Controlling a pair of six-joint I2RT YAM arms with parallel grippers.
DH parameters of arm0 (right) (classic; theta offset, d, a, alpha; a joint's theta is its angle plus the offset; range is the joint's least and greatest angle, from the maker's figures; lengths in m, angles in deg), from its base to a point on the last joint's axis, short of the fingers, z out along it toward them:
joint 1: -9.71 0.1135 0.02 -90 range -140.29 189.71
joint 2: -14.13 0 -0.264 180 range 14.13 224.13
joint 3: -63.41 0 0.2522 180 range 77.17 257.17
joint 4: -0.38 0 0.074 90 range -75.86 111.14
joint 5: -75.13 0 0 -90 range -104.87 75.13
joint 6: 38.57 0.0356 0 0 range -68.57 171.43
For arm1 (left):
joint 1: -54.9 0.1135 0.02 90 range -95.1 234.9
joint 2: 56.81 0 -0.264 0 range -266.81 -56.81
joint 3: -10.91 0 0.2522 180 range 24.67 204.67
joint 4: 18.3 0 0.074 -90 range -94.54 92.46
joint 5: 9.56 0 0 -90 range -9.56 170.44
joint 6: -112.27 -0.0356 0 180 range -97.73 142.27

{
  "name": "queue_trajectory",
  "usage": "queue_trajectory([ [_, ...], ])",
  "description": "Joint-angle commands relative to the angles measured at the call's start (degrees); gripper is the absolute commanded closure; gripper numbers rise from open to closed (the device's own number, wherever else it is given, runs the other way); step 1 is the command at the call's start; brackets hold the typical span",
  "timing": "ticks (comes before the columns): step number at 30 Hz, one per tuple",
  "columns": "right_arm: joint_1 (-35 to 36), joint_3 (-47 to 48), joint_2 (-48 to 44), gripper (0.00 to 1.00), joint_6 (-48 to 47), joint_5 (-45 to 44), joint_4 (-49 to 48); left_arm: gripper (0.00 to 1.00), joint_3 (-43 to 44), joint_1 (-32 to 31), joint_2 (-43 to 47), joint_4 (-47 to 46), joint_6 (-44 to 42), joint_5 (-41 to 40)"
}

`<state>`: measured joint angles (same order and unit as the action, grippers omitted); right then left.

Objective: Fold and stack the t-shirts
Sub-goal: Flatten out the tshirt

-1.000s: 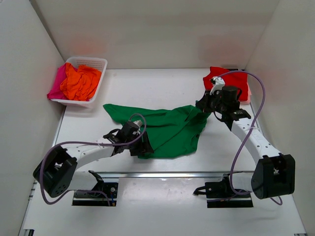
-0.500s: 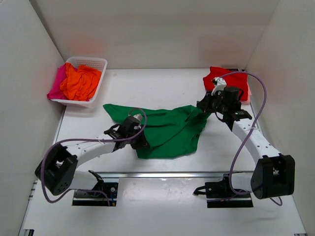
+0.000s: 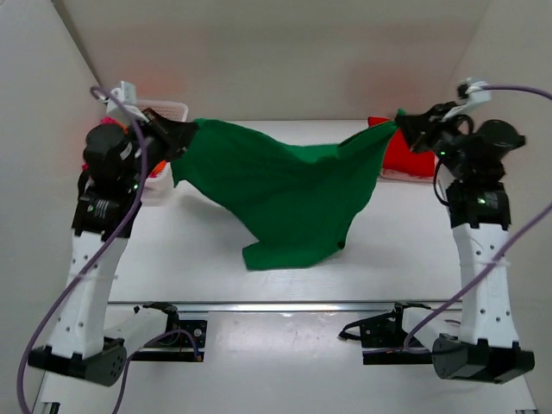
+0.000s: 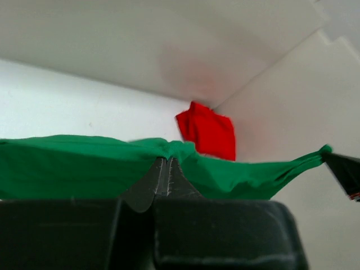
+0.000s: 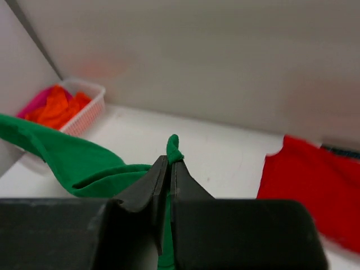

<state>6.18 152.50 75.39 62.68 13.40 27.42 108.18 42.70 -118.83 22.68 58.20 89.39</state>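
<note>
my left tool (image 3: 183, 135) is clenched on one bunched edge of the green shirt (image 3: 293, 185), and my right tool (image 3: 404, 123) is clenched on the opposite edge. the soft, smooth cloth spans taut between them and sags below into a wrinkled flap. a flat red shirt (image 3: 404, 157) lies beyond and below my right tool.

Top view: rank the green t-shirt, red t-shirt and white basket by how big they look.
1. green t-shirt, stretched wide, by far the largest.
2. red t-shirt, partly hidden behind the green one.
3. white basket: only a corner shows past the left arm, so its rank is unsure.
</note>
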Motion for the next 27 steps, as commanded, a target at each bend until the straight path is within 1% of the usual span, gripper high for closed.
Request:
queue_trajectory([
  [1, -4.97, 8.06, -3.68, 1.00, 1.50, 4.24, 1.03, 1.00, 0.70, -0.88, 5.05, 3.54, -0.77, -2.52],
  [4, -8.51, 12.45, -6.58, 1.00, 1.24, 6.27, 2.45, 1.00, -0.62, -0.89, 9.54, 3.71, 0.81, -3.06],
  [7, -5.79, 18.16, -8.78, 1.00, -1.92, 1.45, 6.83, 1.00, 0.34, -0.80, 14.02, 5.64, 1.08, -5.16],
  [9, -4.73, 21.34, -9.74, 1.00, -2.54, -0.05, 8.42, 1.00, 2.26, -2.11, 15.61, 7.75, 0.90, -6.91],
  [12, -3.07, 26.17, -10.54, 1.00, -4.64, -4.00, 11.41, 1.00, 6.13, -3.00, 16.49, 10.92, 0.73, -8.59],
  [14, -2.36, 29.07, -11.07, 1.00, -5.79, -5.24, 12.73, 1.00, 7.80, -3.35, 16.67, 13.20, 0.47, -8.86],
  [16, -1.66, 30.13, -11.42, 1.00, -6.14, -5.60, 13.44, 1.00, 7.99, -3.17, 17.37, 13.29, 0.81, -8.86],
  [18, -1.75, 30.14, -11.68, 1.00, -5.97, -5.60, 13.35, 1.00, 6.68, -3.52, 18.33, 13.46, 1.17, -11.23],
  [20, -2.01, 27.96, -11.60, 1.00, -5.44, -4.47, 12.66, 1.00, 4.58, -4.22, 19.04, 13.56, 1.34, -11.76],
  [22, -2.44, 25.41, -10.81, 1.00, -5.10, -2.27, 11.95, 1.00, -1.03, -4.40, 19.39, 12.16, 1.69, -11.85],
  [25, -4.55, 18.64, -9.41, 1.00, -3.60, 2.03, 8.96, 1.00, -8.68, -3.62, 19.83, 8.56, 1.52, -11.77],
  [27, -5.78, 15.47, -7.13, 1.00, -2.37, 4.58, 6.60, 1.00, -12.73, -2.13, 18.87, 5.83, 0.65, -12.90],
])
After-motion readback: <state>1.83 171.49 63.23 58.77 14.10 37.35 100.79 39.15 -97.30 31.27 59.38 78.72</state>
